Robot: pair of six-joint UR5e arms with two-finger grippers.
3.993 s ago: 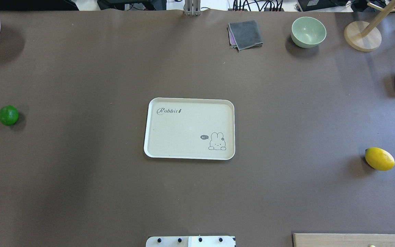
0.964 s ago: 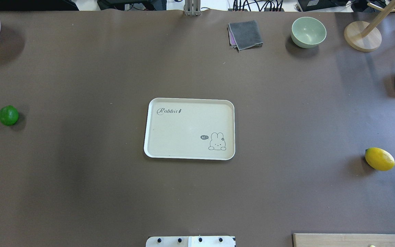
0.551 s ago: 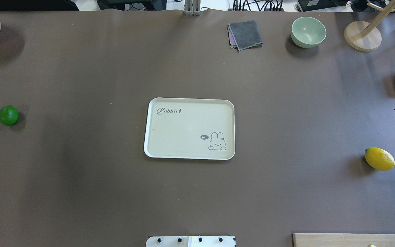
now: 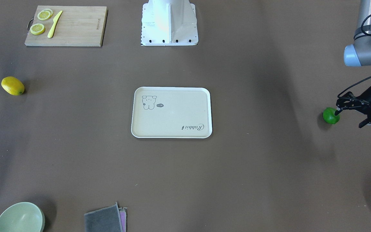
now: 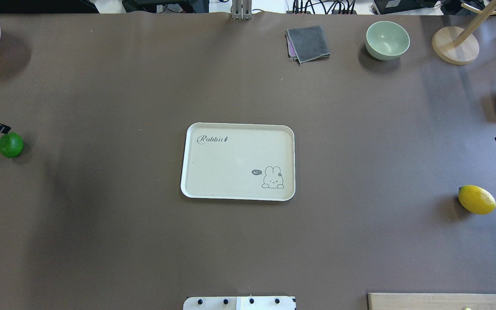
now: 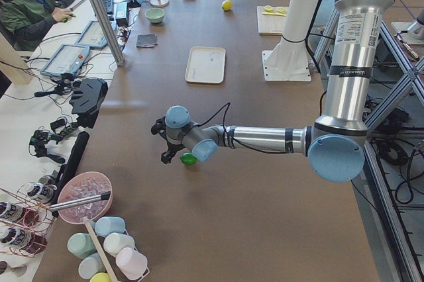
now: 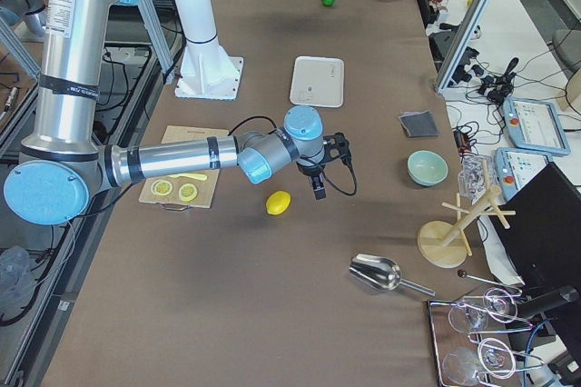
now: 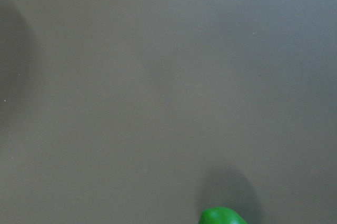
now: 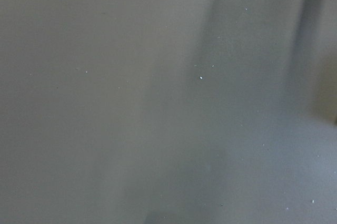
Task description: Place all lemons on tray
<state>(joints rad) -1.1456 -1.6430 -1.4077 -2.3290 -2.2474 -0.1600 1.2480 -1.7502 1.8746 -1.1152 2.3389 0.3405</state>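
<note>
Clearly, the step in hand is the grasp of the green lemon [image 4: 330, 116], which lies on the counter [image 4: 253, 161] well apart from the tray [image 4: 172, 120], on the robot's left side of it. The left claw [image 4: 349, 118] hangs wide open and empty on the lemon's far side from the tray, not centred on it. It should probably shift toward the tray until the fruit sits between both fingers, then descend and close gently, since a glossy fruit may roll. The yellow lemon [image 4: 12, 86] lies well apart on the tray's other side. The right claw [image 7: 329, 167] near it is wide open.
</note>
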